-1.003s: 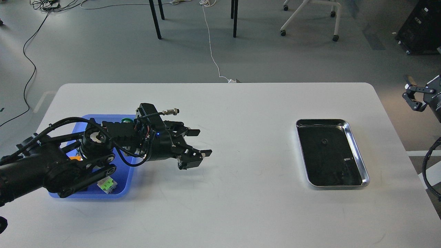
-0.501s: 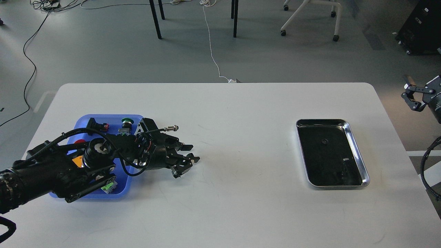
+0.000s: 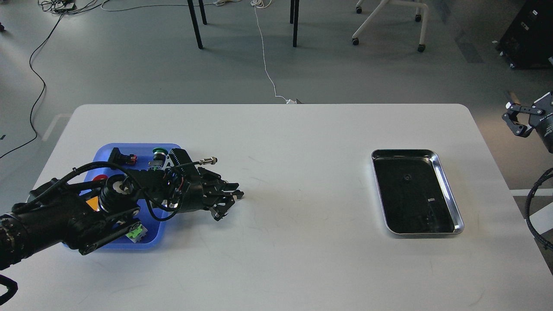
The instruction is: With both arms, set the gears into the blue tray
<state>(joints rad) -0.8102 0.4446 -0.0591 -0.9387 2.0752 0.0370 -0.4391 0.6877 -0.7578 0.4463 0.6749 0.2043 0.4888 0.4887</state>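
Observation:
One gear (image 3: 406, 177), a tiny black toothed ring, lies in the upper middle of the steel tray (image 3: 449, 190) on the right. No other gear shows. The blue tray (image 3: 149, 246) sits at the left of the white table, largely covered by my left arm. My left gripper (image 3: 227, 204) is low over the bare tabletop just right of the blue tray, its fingers a little apart with nothing visible between them. At the far right edge, my right gripper (image 3: 515, 119) hangs off the table beyond the steel tray, open and empty.
The blue tray holds a green-capped push-button (image 3: 160, 152), a red cap (image 3: 100, 178), a black connector (image 3: 121, 156) and a green-and-white part (image 3: 135, 232). Bare table (image 3: 302, 194) lies between the two trays. Chair legs and cables are on the floor behind.
My left gripper has dropped toward the table and pulled back left toward the blue tray, its fingers closer together than before. The right gripper shifted slightly upward.

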